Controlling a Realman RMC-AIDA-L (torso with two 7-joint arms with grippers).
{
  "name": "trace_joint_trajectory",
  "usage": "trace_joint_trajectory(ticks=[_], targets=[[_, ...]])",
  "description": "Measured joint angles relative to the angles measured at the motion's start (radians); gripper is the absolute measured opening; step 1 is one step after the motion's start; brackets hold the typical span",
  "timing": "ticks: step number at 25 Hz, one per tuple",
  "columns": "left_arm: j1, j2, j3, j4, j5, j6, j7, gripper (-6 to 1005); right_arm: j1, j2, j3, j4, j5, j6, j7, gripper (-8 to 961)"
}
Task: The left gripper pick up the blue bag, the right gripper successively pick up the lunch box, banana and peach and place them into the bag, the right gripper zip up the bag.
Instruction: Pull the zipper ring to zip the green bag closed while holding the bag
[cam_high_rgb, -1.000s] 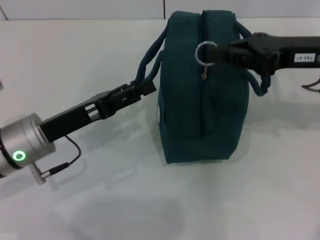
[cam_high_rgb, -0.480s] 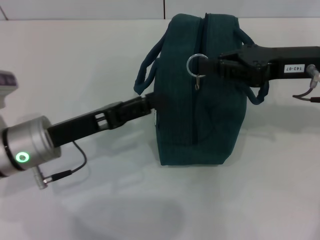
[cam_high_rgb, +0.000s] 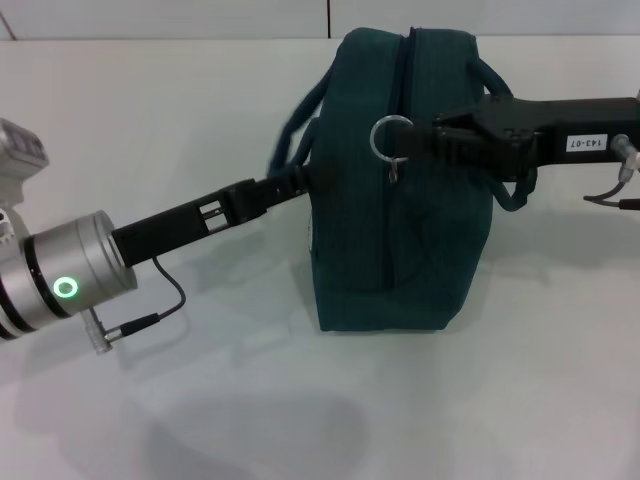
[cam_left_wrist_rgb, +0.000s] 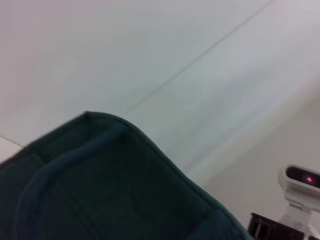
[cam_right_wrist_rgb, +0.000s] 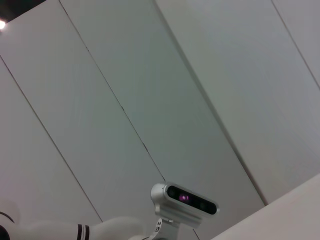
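Two arms meet at one bag on the white table (cam_high_rgb: 200, 420). From the left of the head view, the left arm's silver wrist, lit by a green ring, runs up and rightward to the left gripper (cam_high_rgb: 296, 182), whose black tip lies against the left side of the blue bag (cam_high_rgb: 440, 250), right at the foot of the near rope handle (cam_high_rgb: 292, 140). Whether its fingers are parted or closed on the handle cannot be told; the tip merges with the dark fabric. A thin black cable loops beneath that wrist.

The blue bag stands upright in the middle of the table, its zip (cam_high_rgb: 397, 160) running along the top and down the near face, closed along the part that shows. The silver ring pull (cam_high_rgb: 390, 138) hangs near the upper part of the zip, with a small tab dangling below it.

The right gripper (cam_high_rgb: 425, 142) reaches in level from the right edge, across the bag's upper side, its white label facing up. Its fingertips are drawn together at the ring pull, touching the ring's right edge, apparently pinching it.

The left wrist view shows the bag's rounded teal top (cam_left_wrist_rgb: 115, 190) close up against pale wall. The right wrist view shows only wall panels and the left arm with its wrist camera (cam_right_wrist_rgb: 185, 200).
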Motion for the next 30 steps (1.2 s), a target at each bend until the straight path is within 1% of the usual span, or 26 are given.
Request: trace_joint_trajectory(ticks=[5, 11, 21, 26, 30], targets=[[-0.001, 0.0, -0.019, 0.0, 0.001, -0.014, -0.013, 748, -0.002, 0.0, 0.0, 0.001, 0.006, 0.0, 0.0, 7], [-0.007, 0.0, -0.018, 0.003, 0.013, -0.011, -0.011, 695, -0.002, -0.001, 0.005, 0.001, 0.007, 0.005, 0.0, 7], [-0.018, -0.011, -0.015, 0.01, 0.027, 0.01, 0.013, 607, -0.012, -0.003, 0.01, 0.005, 0.007, 0.015, 0.0, 7], [-0.022, -0.013, -0.014, 0.01, 0.027, 0.011, 0.013, 384, -0.013, -0.007, 0.011, 0.01, 0.007, 0.016, 0.0, 7], [-0.023, -0.015, -0.014, 0.01, 0.027, 0.011, 0.021, 297, -0.013, -0.012, 0.021, 0.011, 0.009, 0.015, 0.002, 7]])
